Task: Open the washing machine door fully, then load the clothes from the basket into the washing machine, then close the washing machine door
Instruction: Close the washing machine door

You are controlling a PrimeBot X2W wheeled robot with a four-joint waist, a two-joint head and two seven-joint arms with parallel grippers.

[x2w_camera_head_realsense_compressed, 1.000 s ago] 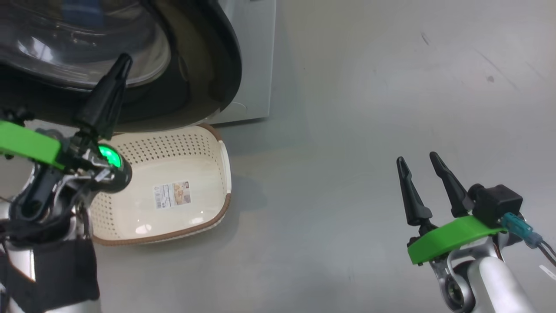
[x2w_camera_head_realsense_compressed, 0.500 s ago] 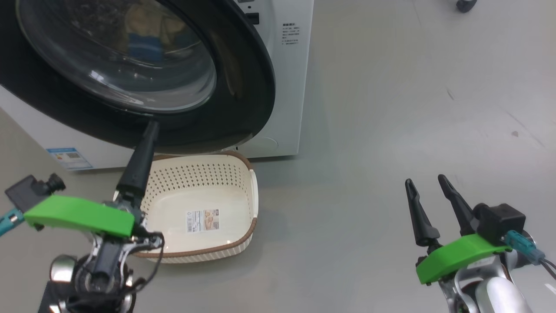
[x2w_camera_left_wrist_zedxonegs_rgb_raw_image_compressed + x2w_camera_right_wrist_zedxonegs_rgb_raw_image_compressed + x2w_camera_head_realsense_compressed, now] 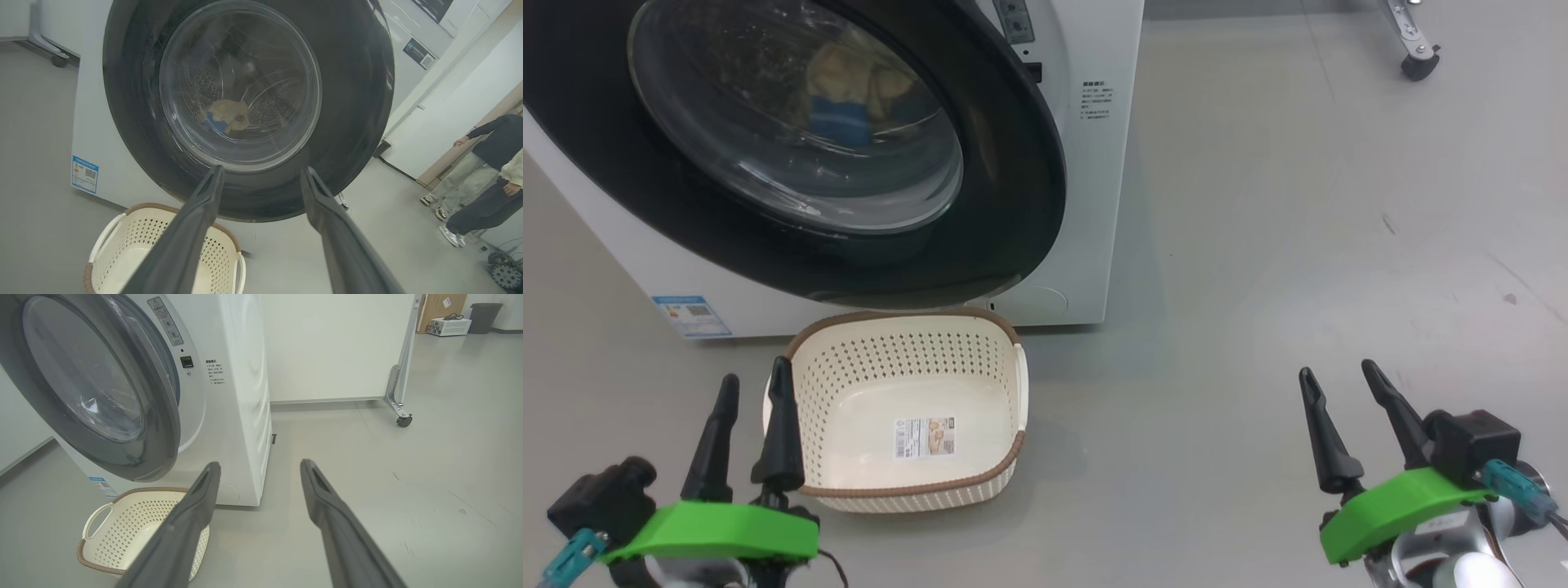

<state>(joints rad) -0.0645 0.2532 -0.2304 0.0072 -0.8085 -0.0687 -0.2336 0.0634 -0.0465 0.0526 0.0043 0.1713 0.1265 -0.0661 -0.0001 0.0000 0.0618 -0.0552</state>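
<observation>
We see the left claw [image 3: 756, 371] low at the left, fingers apart, gripping nothing, one finger overlapping the basket's edge; we can't tell contact. A blue-white sticker [image 3: 690, 316] sits low on the washing machine [image 3: 1094, 163]. The basket [image 3: 907, 490] stands on the floor [image 3: 1258, 245] just before the machine, under the door's lower rim, a label [image 3: 925, 437] inside. The washing machine door [image 3: 1013, 180] stands partly open, away from the front. Through its glass we see the clothes [image 3: 849, 90] in the drum. The right claw [image 3: 1338, 370] hangs well apart at the right, fingers spread, empty.
</observation>
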